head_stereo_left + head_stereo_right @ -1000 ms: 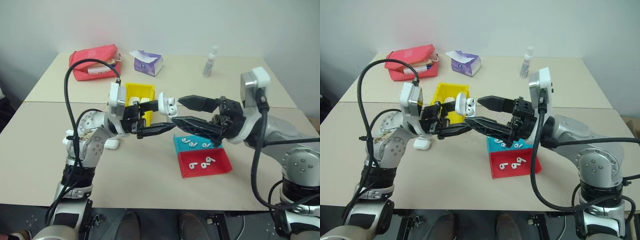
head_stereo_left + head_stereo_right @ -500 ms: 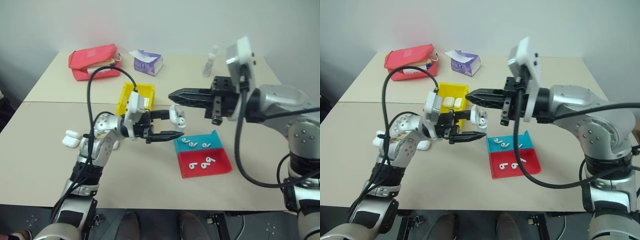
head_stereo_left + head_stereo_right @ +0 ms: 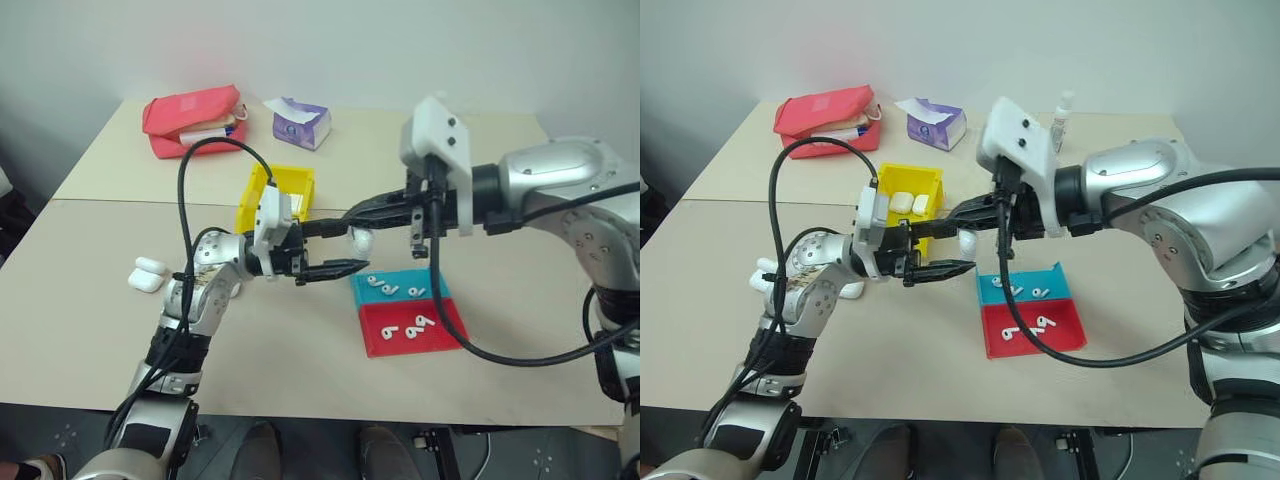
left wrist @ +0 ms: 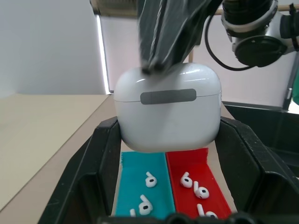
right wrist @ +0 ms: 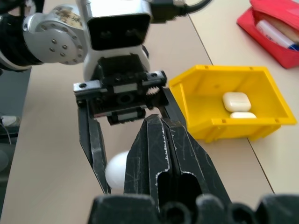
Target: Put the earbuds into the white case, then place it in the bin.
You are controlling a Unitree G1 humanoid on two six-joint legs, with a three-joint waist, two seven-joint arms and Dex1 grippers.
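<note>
Now white case (image 4: 168, 112) glossy, lid closed, clamped by left gripper (image 3: 345, 250); right gripper (image 3: 352, 216) pinched empty atop.

At the far side of the table (image 3: 90, 330) I saw a red pouch (image 3: 193, 120) lying open toward its right end with something pale inside, a purple tissue pack (image 3: 301, 123) just to its right with a white tissue poking from the top, and, well apart toward the far right, a small clear bottle (image 3: 1062, 119) standing upright. Nearer to me, a shallow teal tray (image 3: 398, 287) and a shallow red tray (image 3: 414, 326) sat touching, the teal one behind the red. A seam ran across the table top behind them.
</note>
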